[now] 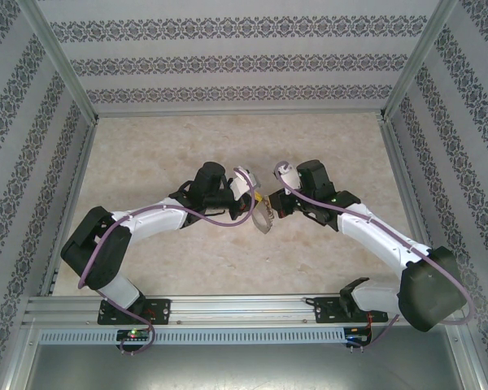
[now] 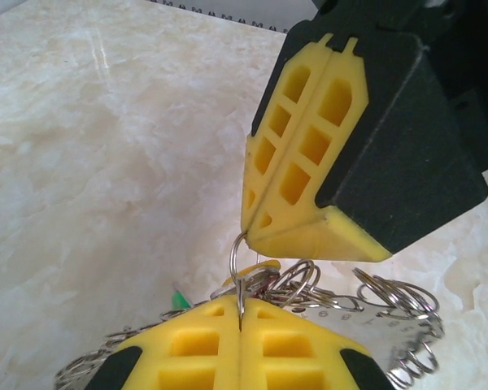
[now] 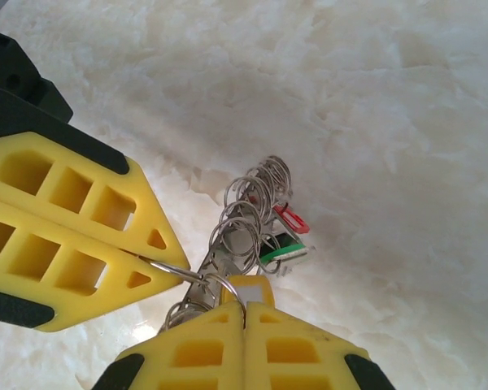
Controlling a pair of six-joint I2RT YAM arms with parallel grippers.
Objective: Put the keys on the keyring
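Observation:
Both grippers meet over the table's middle. My left gripper [image 2: 241, 321] is shut on a small split ring [image 2: 241, 296] seen edge-on. My right gripper [image 3: 245, 307] is shut on another small ring [image 3: 228, 286], linked with the first. A yellow-tagged key [image 3: 248, 286] lies just behind that ring. The keyring [image 2: 374, 329] [image 1: 264, 221], a grey hoop fringed with many small rings, hangs below the jaws [image 3: 228, 240]. Red-tagged [image 3: 292, 218] and green-tagged [image 3: 281, 249] keys hang beside it. In the top view the left gripper [image 1: 250, 203] and right gripper [image 1: 272, 205] nearly touch.
The pale marble tabletop [image 1: 228, 146] spreads all round the grippers. Patterned walls and metal frame posts [image 1: 65, 73] close off the back and sides. The arms' mounting rail [image 1: 244, 309] runs along the near edge.

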